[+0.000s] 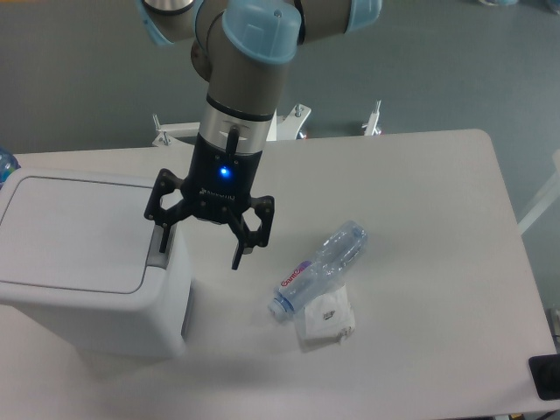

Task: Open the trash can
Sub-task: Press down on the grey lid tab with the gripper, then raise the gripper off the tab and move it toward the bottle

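Observation:
The trash can (79, 262) is a large white boxy bin at the left of the table, its flat lid down. Its grey push-button tab (160, 251) sits on the right edge of the lid, partly covered by my gripper. My gripper (199, 246) hangs open right beside the can's right side. One finger is over the grey tab and the other is out over the table. Nothing is held between the fingers.
A crushed clear plastic bottle (319, 267) lies right of the gripper, on a crumpled white wrapper (324, 319). The arm's white base post (254, 122) stands behind the table. A black object (547, 376) sits at the lower right edge.

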Robot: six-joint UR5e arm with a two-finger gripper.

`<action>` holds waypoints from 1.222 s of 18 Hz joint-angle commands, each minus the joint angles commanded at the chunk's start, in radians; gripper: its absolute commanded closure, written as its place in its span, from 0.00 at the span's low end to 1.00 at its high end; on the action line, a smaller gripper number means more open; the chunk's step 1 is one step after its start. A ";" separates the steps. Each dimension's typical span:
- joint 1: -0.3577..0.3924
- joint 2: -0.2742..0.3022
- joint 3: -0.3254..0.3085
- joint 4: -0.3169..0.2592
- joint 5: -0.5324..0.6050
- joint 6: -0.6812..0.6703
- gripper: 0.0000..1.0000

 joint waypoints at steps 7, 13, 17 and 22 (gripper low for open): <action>-0.002 -0.002 -0.006 0.000 0.000 0.003 0.00; -0.002 -0.002 -0.017 0.002 0.000 0.005 0.00; -0.003 -0.002 -0.017 0.003 0.027 0.005 0.00; -0.002 0.002 0.001 0.005 0.031 0.006 0.00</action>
